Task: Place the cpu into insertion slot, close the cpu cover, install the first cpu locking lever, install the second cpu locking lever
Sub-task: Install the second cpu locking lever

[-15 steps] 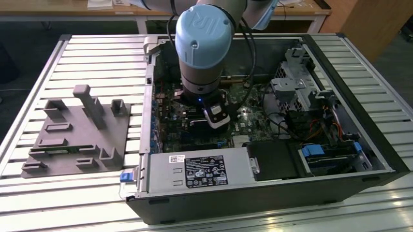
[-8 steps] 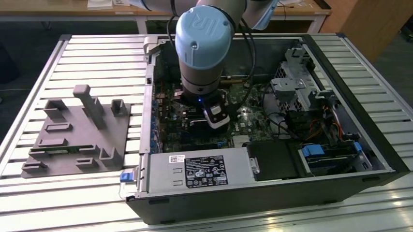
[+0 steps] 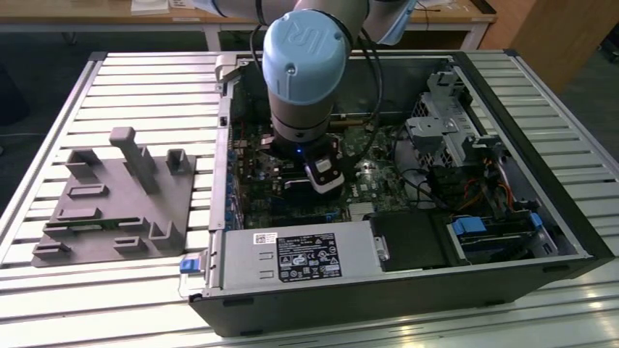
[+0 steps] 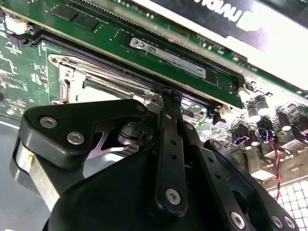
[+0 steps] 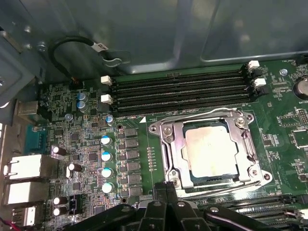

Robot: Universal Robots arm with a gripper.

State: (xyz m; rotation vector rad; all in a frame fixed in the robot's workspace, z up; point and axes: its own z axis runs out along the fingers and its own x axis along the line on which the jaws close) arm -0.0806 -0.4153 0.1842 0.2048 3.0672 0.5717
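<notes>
The cpu (image 5: pixel 211 151), pale and silvery, lies in the insertion slot (image 5: pixel 161 129) on the green board. The cpu cover (image 5: pixel 176 150) is folded flat over it as a silvery frame around the chip's face. My gripper (image 5: pixel 166 188) is shut, its black fingertips together at the slot's edge near one corner; I cannot tell whether they touch a lever. In the second wrist view the gripper (image 4: pixel 166 94) tips meet beside the slot's metal frame (image 4: pixel 72 79). In the exterior view the gripper (image 3: pixel 324 181) reaches down into the open computer case over the board.
Black memory slots (image 5: pixel 178 91) run beside the socket, and one holds a green memory stick (image 4: pixel 183 53). A grey power-supply box (image 3: pixel 290 254) and drive bays (image 3: pixel 445 130) crowd the case. A grey fixture (image 3: pixel 116 196) sits on the slatted table at the exterior view's left.
</notes>
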